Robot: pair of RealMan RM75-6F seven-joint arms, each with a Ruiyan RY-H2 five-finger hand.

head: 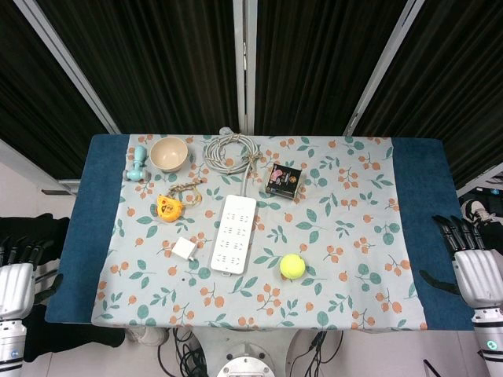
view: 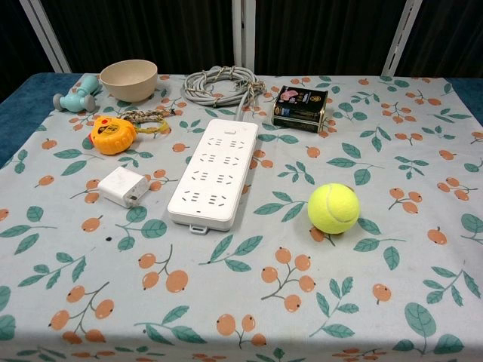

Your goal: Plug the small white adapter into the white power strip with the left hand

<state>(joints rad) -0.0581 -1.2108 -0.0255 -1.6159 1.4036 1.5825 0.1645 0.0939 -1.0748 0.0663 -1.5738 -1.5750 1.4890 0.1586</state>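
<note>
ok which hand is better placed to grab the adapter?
Left. The small white adapter lies left of the power strip, on the side of the left hand. The right hand would have to cross the strip and tennis ball.

Illumination: both views are evenly and brightly lit from overhead; the backdrop is left dark.
Shadows: short, soft shadows are cast beneath the tennis ball point(view: 333, 207) and along the near edge of the power strip point(view: 214, 172).
Glare: a mild sheen is seen on the power strip top; no detail is washed out.
Focus: the desk point(head: 420, 228) is rendered sharply in both views.
Distortion: slight bowing is noted at the head view edges.
</note>
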